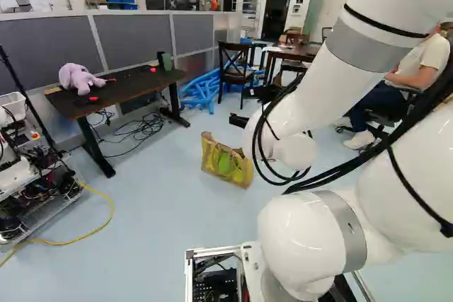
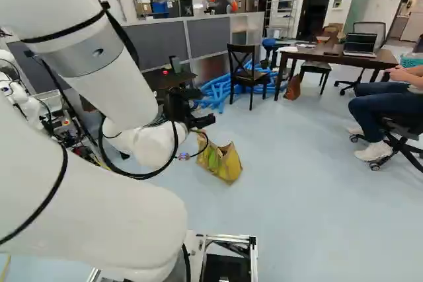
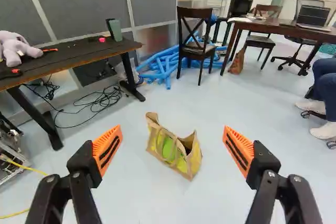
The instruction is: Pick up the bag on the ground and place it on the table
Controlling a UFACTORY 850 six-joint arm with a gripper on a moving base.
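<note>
So the bag point(image 3: 169, 153) is sitting upright on the floor point(image 3: 142, 198), and the tool point(image 3: 172, 129) is hanging short of it, wide open, gripping nothing. What's worrying me: the thin, gaping rim could be folding or tearing if one pad is catching it off-centre. It's looking papery and creased, tan with green and yellow patches. Left of it, skinny cables point(image 3: 100, 100) are looping near the long flat dark table point(image 3: 79, 59), where a floppy lilac plush point(image 3: 18, 48) is slumping.

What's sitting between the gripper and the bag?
Nothing visible. The wrist view shows the bag unobstructed on the floor, ahead of the open gripper, framed between its spread fingers.
</note>
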